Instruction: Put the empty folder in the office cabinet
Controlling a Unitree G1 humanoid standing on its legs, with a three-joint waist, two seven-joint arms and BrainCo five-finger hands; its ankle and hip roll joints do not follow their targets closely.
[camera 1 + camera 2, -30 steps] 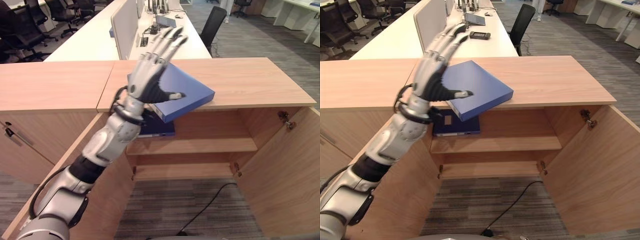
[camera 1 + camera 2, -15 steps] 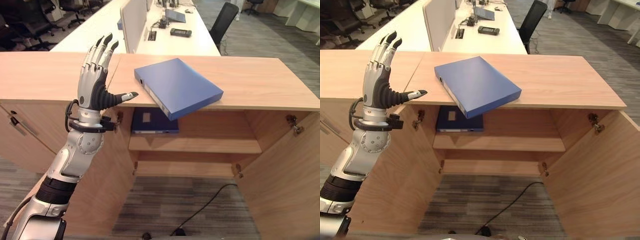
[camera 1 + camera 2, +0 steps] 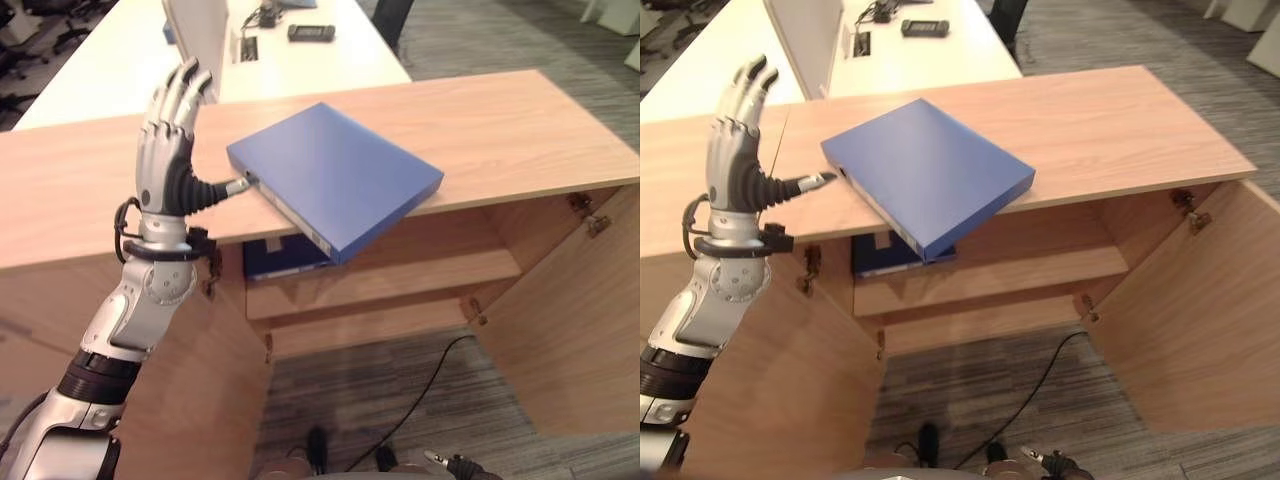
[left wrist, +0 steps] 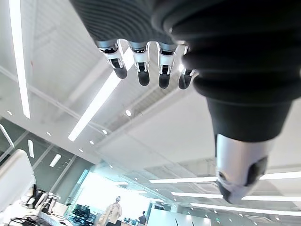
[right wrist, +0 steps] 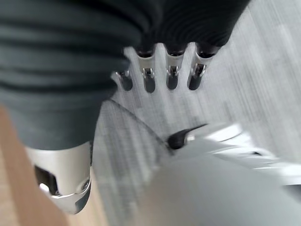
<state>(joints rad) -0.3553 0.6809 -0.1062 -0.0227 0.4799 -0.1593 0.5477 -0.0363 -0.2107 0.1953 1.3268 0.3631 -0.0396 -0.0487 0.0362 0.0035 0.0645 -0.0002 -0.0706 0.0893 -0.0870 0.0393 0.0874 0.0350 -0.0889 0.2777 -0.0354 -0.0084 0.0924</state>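
a flat, matte blue folder [image 3: 335, 178] lies askew on the smooth wooden top of the office cabinet [image 3: 520, 130], one corner jutting past the near edge above the open compartment. the left hand [image 3: 170, 160] is raised just left of it, fingers straight, thumb tip at the folder's left corner, gripping nothing. the right hand [image 5: 160, 77] hangs over grey carpet, fingers relaxed and empty. another blue folder [image 3: 880, 257] sits on the inner shelf.

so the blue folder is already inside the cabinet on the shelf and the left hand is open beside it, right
Not quite. The left eye view shows the blue folder lying on top of the cabinet, one corner overhanging the open front, not on the shelf. The left hand is indeed open beside it.
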